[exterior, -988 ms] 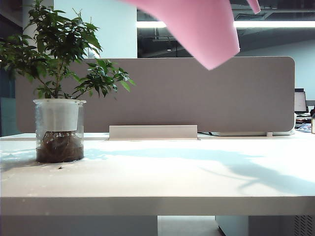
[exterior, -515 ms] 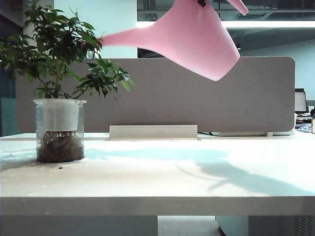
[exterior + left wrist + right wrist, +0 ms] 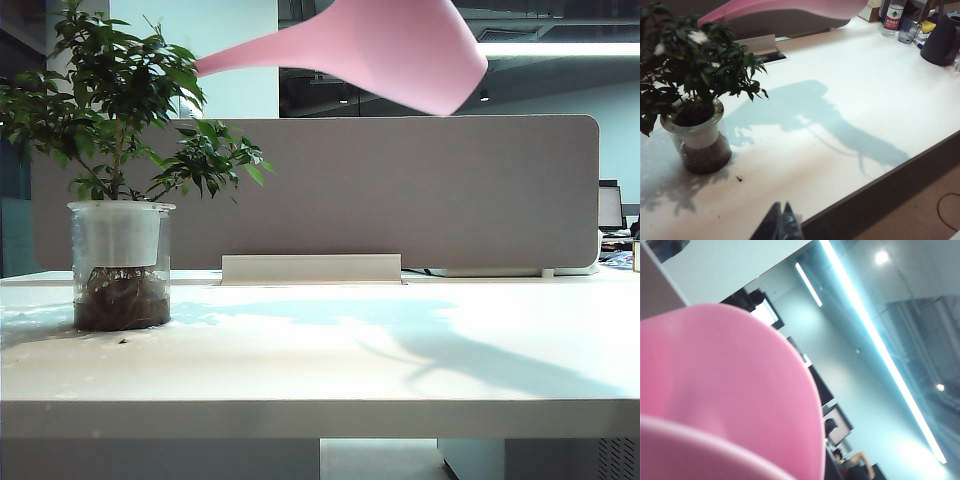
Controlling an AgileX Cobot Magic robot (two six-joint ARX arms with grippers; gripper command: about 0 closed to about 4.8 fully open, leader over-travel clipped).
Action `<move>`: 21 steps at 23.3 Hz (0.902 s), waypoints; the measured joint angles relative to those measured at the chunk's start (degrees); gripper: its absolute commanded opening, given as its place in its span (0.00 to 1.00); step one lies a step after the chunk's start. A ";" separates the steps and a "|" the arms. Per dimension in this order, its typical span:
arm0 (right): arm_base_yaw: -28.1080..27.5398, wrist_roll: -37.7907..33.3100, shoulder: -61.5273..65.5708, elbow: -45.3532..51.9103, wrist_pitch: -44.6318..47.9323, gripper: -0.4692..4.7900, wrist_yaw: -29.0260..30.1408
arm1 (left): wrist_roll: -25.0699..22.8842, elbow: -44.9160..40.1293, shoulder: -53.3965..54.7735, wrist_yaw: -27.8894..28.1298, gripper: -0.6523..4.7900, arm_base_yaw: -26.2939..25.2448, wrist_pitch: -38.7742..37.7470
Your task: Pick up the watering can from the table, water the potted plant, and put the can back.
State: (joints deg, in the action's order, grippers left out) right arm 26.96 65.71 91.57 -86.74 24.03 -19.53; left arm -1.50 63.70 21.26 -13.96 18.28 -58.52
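Office space behind, ceiling strip lights on; grey divider panel point(image 3: 330, 195) backs the white table point(image 3: 320, 370).

- Watering can point(image 3: 400, 45): held high above the table's middle, tipped, spout reaching left to the top of the foliage. Spout tip sits at the crown's right edge, not over the pot.
- Potted plant point(image 3: 120, 200): far left, upright on the table in its clear pot.
- Right gripper: not visible in any view; the lower left of its camera's view is filled by the can's pink wall. The can hangs in mid-air, so a hold on it is presumed.
- Left gripper point(image 3: 781, 225): high above the near part of the table, fingers pressed together, empty, well apart from the plant.

Risks: water could run off the leaves onto the table if pouring starts with the spout this high and off-centre; the spout may snag branches; a swing leftward could tip the pot.
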 measured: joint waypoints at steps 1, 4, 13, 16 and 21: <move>0.00 0.50 0.39 -0.94 0.04 0.08 0.20 | 0.00 0.00 0.00 0.00 0.11 0.00 -0.02; 0.02 2.56 1.29 -3.32 -0.17 0.08 0.74 | 0.00 0.00 -0.02 0.00 0.11 0.00 -0.02; 0.79 5.55 2.91 -5.49 -0.90 0.08 2.56 | 0.00 0.00 0.00 -0.02 0.11 0.00 -0.02; 1.11 6.43 2.91 -5.49 -0.98 0.08 2.67 | 0.00 0.00 -0.02 0.00 0.11 0.00 -0.02; 1.55 7.80 2.91 -5.49 -0.98 0.08 3.10 | 0.00 0.00 0.00 0.00 0.11 0.00 -0.02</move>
State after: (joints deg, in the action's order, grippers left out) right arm 28.51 73.52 94.48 -92.23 23.05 -16.43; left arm -1.50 63.70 21.26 -13.96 18.28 -58.54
